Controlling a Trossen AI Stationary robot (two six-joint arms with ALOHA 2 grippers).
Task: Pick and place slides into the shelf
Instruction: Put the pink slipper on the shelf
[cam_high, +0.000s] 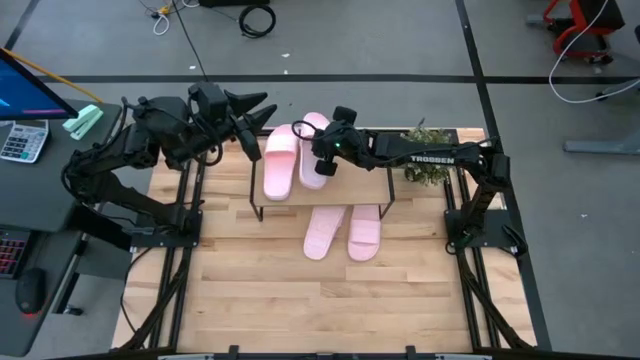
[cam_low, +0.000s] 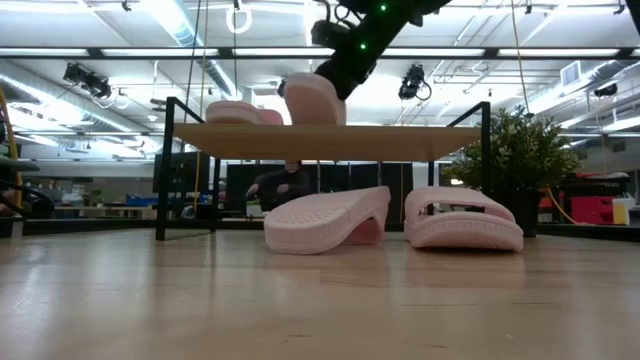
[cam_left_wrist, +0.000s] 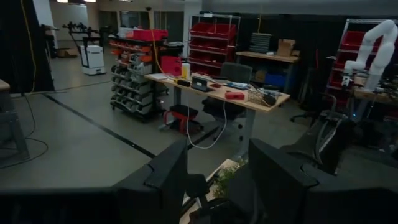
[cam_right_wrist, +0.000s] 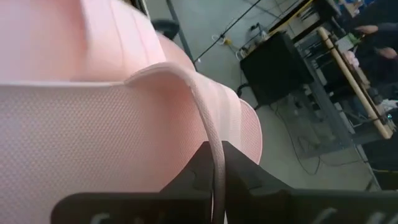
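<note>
The shelf (cam_high: 330, 192) stands at the middle of the table's far edge, a wood board on thin black legs. One pink slide (cam_high: 279, 160) lies flat on its top board. Beside it a second slide (cam_high: 311, 145) is in my right gripper (cam_high: 326, 163), which is shut on it; in the low view this slide (cam_low: 314, 100) shows under the gripper (cam_low: 345, 72). Two more slides (cam_high: 322, 232) (cam_high: 365, 232) lie on the table just near of the shelf. My left gripper (cam_high: 265, 110) hangs open above the shelf's far left corner, with nothing in it. My right gripper pinches the thin edge of the slide's strap (cam_right_wrist: 210, 134) between its two fingers (cam_right_wrist: 193, 171). It comes from the table's right, slanting down. In the low view the slide's underside (cam_low: 318, 121) meets the shelf's top board, and its far end juts past the board's far edge.
A small potted plant (cam_high: 427, 160) stands at the shelf's right end, under my right arm. A desk with a calculator (cam_high: 20, 140) is off the table's left. A person (cam_low: 285, 185) sits in the room beyond. Bare wood (cam_high: 330, 300) lies near of the slides.
</note>
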